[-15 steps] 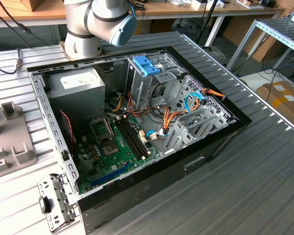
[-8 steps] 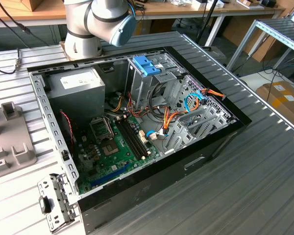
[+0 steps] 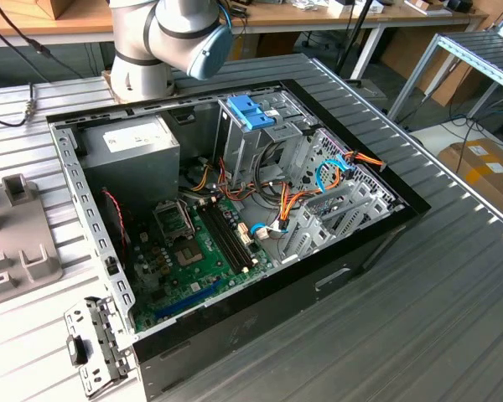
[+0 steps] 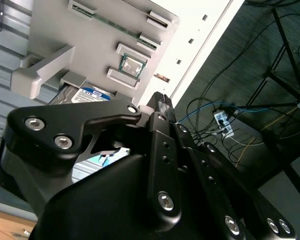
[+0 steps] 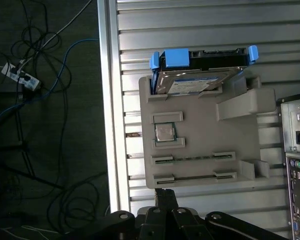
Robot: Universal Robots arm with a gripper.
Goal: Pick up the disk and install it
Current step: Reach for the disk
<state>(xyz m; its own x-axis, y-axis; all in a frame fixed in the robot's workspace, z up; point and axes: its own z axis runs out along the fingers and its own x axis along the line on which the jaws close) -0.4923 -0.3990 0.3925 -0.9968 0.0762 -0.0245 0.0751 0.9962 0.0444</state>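
One disk [image 5: 197, 82] leans in one holder [image 5: 205, 145], long axis crosswise, ahead of the gripper [image 5: 166, 194]. Its jaws are pressed together, empty.

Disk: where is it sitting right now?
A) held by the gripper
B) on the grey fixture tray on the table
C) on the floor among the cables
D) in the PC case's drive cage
B. In the first wrist view the disk rests at the far end of the grey fixture tray, with the gripper at the tray's opposite edge, apart from it.
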